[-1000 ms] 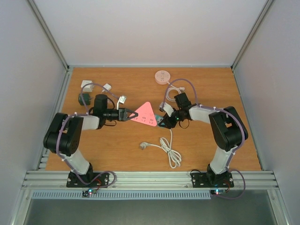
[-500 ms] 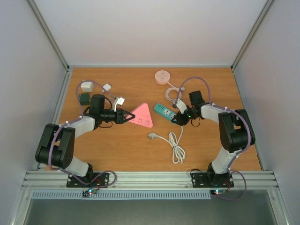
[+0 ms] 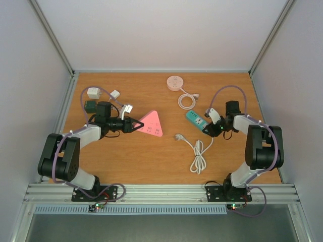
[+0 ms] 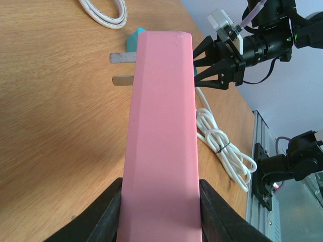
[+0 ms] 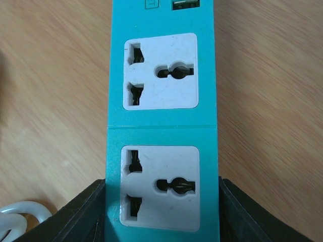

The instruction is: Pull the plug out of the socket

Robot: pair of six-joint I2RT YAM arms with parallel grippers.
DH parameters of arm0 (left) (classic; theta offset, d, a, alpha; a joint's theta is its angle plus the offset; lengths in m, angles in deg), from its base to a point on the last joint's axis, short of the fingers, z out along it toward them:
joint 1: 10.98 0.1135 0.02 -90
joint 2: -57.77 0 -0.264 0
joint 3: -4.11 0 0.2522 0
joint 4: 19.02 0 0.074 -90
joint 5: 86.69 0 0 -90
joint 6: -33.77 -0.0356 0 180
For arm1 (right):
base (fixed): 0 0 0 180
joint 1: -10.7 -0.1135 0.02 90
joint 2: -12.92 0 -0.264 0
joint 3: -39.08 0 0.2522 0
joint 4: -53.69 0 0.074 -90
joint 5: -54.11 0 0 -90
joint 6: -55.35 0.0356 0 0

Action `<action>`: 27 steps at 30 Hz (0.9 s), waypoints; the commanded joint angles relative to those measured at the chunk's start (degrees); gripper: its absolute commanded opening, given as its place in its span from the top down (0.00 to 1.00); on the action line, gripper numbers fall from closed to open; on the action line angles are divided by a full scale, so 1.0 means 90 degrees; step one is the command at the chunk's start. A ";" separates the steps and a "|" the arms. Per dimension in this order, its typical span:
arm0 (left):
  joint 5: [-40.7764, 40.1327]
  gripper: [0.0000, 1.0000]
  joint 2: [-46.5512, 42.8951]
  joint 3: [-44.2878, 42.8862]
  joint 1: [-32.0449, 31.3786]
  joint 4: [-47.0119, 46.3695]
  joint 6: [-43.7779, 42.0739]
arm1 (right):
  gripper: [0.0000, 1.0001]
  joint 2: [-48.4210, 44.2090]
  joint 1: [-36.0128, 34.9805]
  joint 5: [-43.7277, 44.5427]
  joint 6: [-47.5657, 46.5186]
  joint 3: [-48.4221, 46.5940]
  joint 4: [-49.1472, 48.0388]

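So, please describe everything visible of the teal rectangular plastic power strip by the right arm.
The teal rectangular plastic power strip looks smooth. The right wrist view shows two white universal outlets, both empty, and part of a small port beyond them. The right gripper clamps its near end from both sides. It sits diagonally over the wooden table; a white cord shows beside it.

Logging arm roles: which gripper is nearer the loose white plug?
Right. Right gripper, clamping the teal strip, is up-right of the plug; left gripper, clamping the pink socket, lies farther left.

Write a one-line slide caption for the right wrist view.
Right gripper clamps the teal power strip; both visible sockets are empty.
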 commanded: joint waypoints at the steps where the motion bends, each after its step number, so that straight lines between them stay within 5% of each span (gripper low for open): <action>1: 0.0148 0.99 -0.0094 -0.0195 0.0030 -0.0180 -0.0129 | 0.77 0.0016 0.0648 0.0647 -0.0613 0.0092 0.0423; 9: 0.0132 0.99 -0.0113 -0.0201 0.0030 -0.0180 -0.0129 | 0.77 0.0645 0.1543 0.0713 -0.0450 -0.0844 0.0394; 27: 0.0115 0.99 -0.0011 -0.0213 0.0105 -0.0255 -0.0092 | 0.76 0.2824 0.1534 0.0783 0.1616 -0.4062 0.0310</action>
